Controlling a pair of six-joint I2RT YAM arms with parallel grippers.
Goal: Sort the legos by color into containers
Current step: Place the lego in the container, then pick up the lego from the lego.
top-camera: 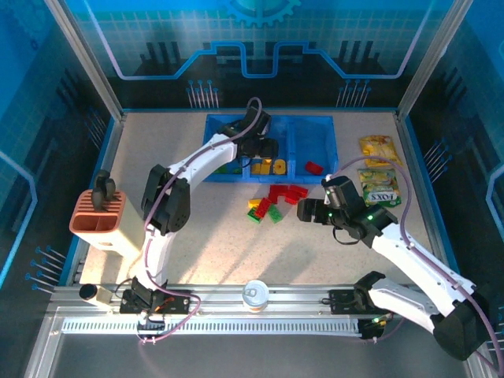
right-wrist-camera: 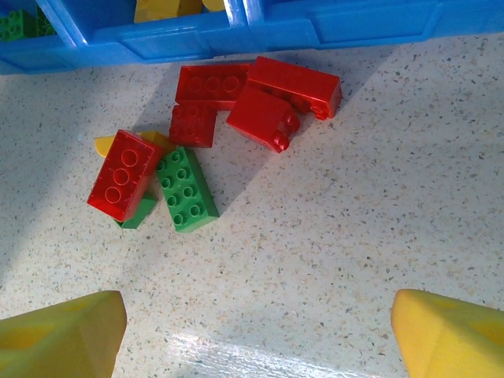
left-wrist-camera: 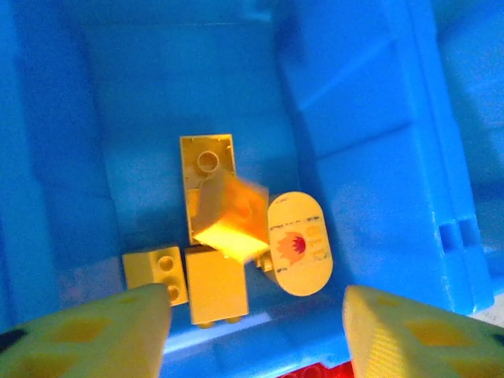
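The blue tray holds the containers side by side. My left gripper hangs over the middle one, open with nothing between its fingers. Below it lie yellow legos, and one yellow brick is blurred just above them. The left compartment holds green legos and the right one a red brick. A loose pile of red and green legos sits on the table in front of the tray. My right gripper is open just right of that pile, touching nothing.
Two snack packets lie right of the tray. An orange-and-white holder stands at the left edge. A can sits on the near rail. A yellow oval piece with a flame print lies among the yellow bricks.
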